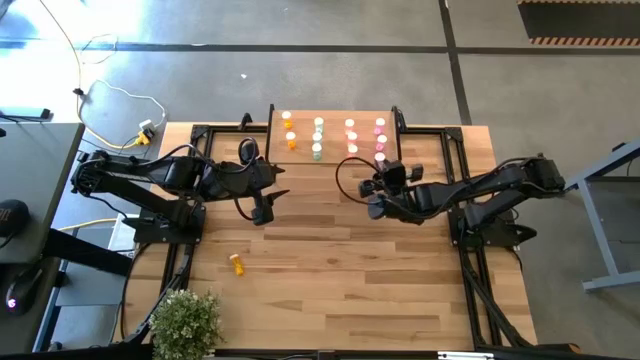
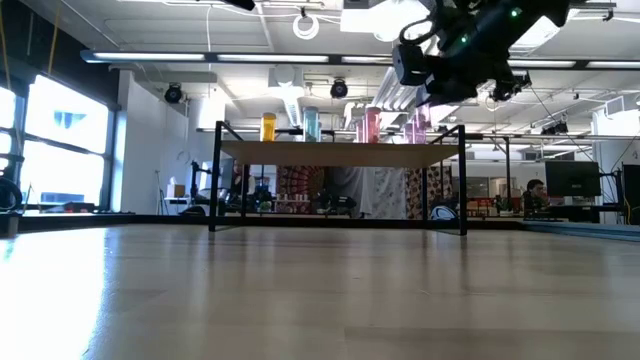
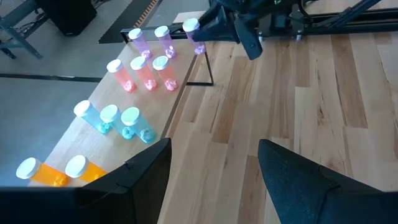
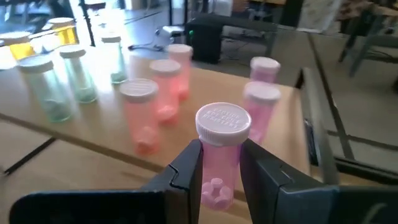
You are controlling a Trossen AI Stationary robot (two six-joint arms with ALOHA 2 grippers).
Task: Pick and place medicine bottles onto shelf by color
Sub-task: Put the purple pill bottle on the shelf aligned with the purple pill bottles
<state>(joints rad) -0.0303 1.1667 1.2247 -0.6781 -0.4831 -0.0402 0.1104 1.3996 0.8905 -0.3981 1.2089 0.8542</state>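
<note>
The right hand [image 4: 217, 171] grips a pink medicine bottle [image 4: 221, 155] beside the shelf [image 1: 335, 128], while the left hand [image 3: 211, 168] hangs open above the tabletop [image 1: 340, 270].

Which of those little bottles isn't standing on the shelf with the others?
The orange bottle lying alone on the table, near the plant.

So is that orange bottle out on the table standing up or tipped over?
Tipped over: the orange bottle lies on its side on the table.

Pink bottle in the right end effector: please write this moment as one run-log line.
right end effector: shut on pink bottle | beside shelf | left end effector: open, empty | orange bottle: lying on table
</note>
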